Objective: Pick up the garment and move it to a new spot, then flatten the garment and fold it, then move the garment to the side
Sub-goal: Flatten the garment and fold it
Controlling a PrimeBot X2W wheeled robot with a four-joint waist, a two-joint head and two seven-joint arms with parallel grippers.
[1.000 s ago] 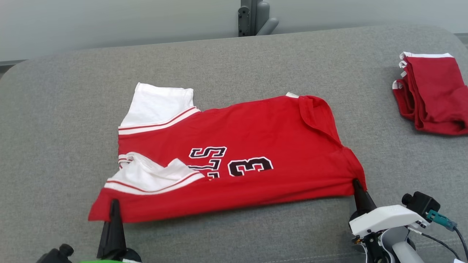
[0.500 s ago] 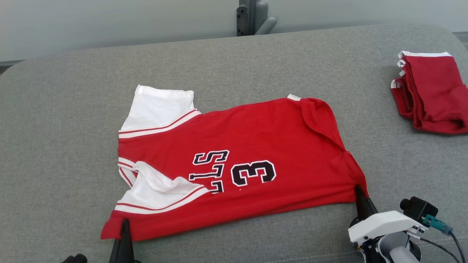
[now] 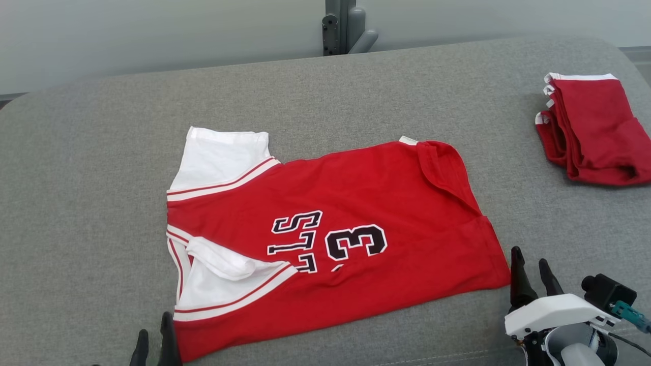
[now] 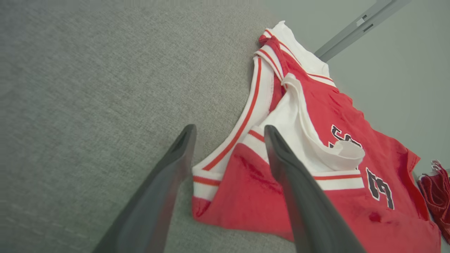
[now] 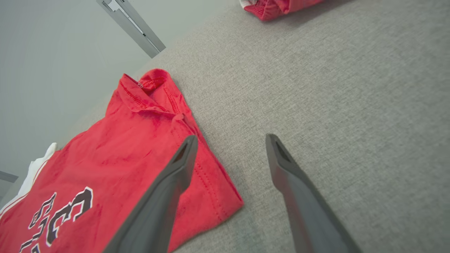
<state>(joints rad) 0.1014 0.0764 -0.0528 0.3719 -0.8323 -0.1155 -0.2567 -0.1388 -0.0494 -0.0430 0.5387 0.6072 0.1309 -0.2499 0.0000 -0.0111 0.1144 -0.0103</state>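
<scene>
Lying crosswise, the jersey (image 3: pixel 356 223) has its near corners at left gripper (image 3: pixel 154 325) and right gripper (image 3: pixel 530 255); both gape empty.

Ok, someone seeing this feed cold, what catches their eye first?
The bright red jersey with white sleeves and a black 3, spread across the grey cushion. Then the folded red pile at far right, and the open left gripper and right gripper at the jersey's near corners.

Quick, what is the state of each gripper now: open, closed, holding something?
Left gripper: open, holding nothing.
Right gripper: open, holding nothing.
</scene>
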